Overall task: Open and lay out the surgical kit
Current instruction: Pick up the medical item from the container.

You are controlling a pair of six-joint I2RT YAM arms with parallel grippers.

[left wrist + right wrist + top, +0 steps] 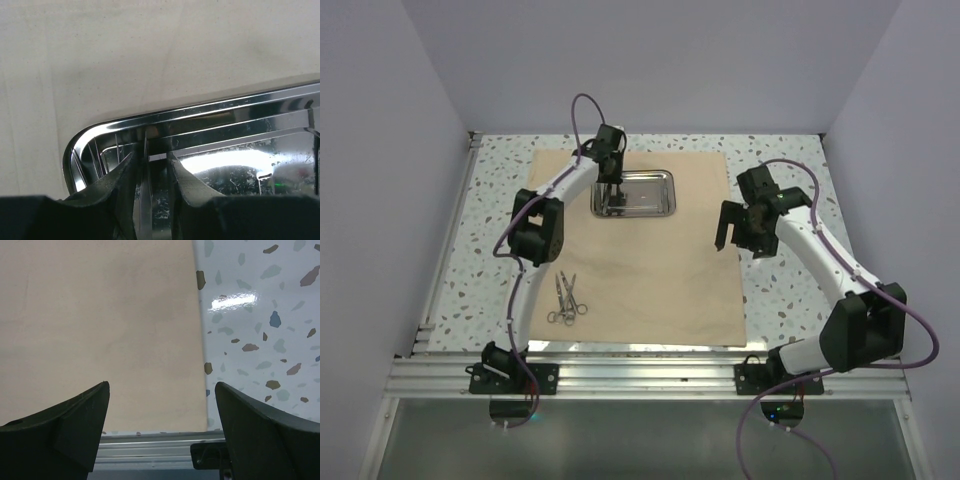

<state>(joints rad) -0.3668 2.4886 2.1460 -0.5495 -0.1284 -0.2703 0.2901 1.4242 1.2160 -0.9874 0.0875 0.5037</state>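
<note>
The tan cloth wrap is lying open and flat on the speckled worktop. The steel tray is sitting on the far part of the cloth, well inside its edges. A small bunch of scissor-like forceps is resting outside the tray, on the near left part of the cloth, close to its left edge.

The left gripper is reaching down into the tray's left end, near a rounded corner. Its fingers are standing close together with only a narrow gap. A thin silver strip is standing upright in that gap, nearer the left finger; it could be tweezers, though too little is showing to be sure. I cannot tell whether the fingers are actually pinching it. The rest of the tray floor in the wrist view is showing scratches and reflections, with more thin, pointed metal instruments in the corner left of the fingers.

The right gripper is hovering above the cloth's right edge, where cloth is meeting bare worktop. Its fingers are spread wide with nothing between them.
</note>
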